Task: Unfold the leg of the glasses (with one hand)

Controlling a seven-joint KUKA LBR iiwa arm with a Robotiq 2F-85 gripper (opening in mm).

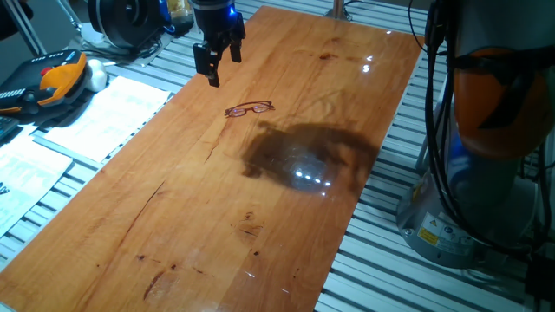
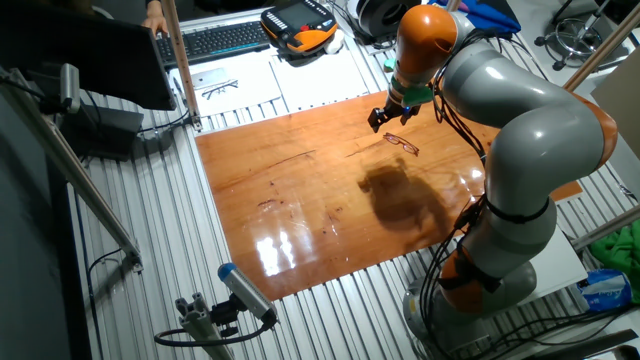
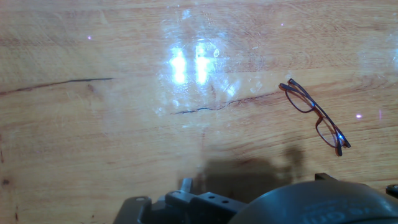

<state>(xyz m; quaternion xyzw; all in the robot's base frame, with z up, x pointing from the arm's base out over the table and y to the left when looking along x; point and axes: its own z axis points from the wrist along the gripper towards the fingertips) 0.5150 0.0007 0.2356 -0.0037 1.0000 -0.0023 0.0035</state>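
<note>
Item 1. Hand body, dark housing at the bottom edge of the hand view; fingertips not visible there.

Item 2. Wooden tabletop point(image 3: 93, 143), glossy, with a dark crack line and bright lamp reflections.

Item 3. Glasses point(image 3: 314, 116), thin reddish-brown wire frame, lying flat on the wood to the right of the hand's line of sight. Legs appear folded against the front; the hinge detail is too fine to confirm.

Item 4. Hand point(image 1: 216, 62), black two-fingered gripper with blue light, hanging above the table clear of the glasses point(image 1: 250, 108). Fingers stand fully apart with nothing between them.

Item 5. Clutter beyond the board: papers point(image 1: 104, 108), an orange-and-black handheld unit point(image 1: 52, 82).

Handling note, as judgement: the step in hand looks like the approach. The hand should come across over the frame and lower with a fingertip beside the free end of one leg, then sweep that leg outward gently; the frame is light and would likely slide rather than open under a hard push.

View note: the other fixed view alone shows the grey-and-orange arm point(image 2: 520, 130) and a keyboard point(image 2: 215, 40); only the hand view resolves lens outlines.
</note>
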